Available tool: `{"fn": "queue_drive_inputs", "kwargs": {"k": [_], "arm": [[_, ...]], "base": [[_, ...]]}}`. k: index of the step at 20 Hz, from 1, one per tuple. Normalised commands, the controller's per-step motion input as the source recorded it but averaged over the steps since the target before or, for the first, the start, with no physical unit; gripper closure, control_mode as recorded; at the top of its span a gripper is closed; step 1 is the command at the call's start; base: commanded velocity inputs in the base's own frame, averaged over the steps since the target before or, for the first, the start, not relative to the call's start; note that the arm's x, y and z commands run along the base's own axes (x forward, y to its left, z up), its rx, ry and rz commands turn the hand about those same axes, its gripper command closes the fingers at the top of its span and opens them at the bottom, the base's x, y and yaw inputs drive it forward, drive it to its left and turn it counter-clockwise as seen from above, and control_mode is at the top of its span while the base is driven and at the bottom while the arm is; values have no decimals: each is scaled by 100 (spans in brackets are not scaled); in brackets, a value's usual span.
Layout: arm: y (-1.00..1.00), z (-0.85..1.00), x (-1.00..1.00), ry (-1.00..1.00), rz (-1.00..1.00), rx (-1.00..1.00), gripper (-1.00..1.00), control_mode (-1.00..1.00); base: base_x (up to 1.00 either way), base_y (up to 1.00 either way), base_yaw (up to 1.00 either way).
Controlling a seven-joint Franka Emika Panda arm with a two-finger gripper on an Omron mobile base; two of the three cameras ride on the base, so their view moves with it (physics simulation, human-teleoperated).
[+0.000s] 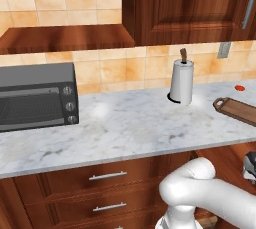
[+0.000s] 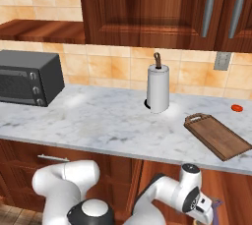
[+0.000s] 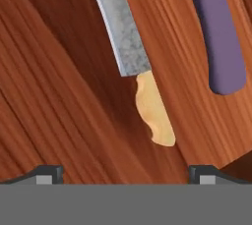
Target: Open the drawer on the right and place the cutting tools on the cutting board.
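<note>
Jaws gape over unmarked knife (image 3: 135, 57) in drawer (image 3: 59, 96).

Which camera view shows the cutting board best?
The right base view: the whole cutting board lies on the counter, loop handle included. The left base view catches its handle end at the right edge.

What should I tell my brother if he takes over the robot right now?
Hand: open, holding nothing, hovering just above the knife down in the drawer.
Knife: grey blade, tan handle, lying on the drawer's wooden floor. A purple-handled tool lies beside it.
Cutting board: on the counter, right of the paper-towel roll, nothing on it.
Done: drawer looks open.
Left: grab the knife, put it on the board, then likely the purple tool too.
</note>
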Motion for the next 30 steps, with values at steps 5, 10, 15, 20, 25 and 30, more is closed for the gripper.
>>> {"fn": "queue_drive_inputs", "kwargs": {"k": [5,10,15,20,25,30], "arm": [[-36,-40,0,0,11,0,-100,-100],[-30,-35,3,0,10,0,-100,-100],[-7,-41,2,0,6,-1,-100,-100],[-2,-50,2,-1,3,-4,-100,-100],[-4,-74,-90,-1,0,-4,-100,-100],[0,-22,-60,-6,0,0,-100,-100]], "base": [[0,0,0],[0,0,0],[0,0,0],[0,0,0],[0,0,0],[0,0,0]]}}
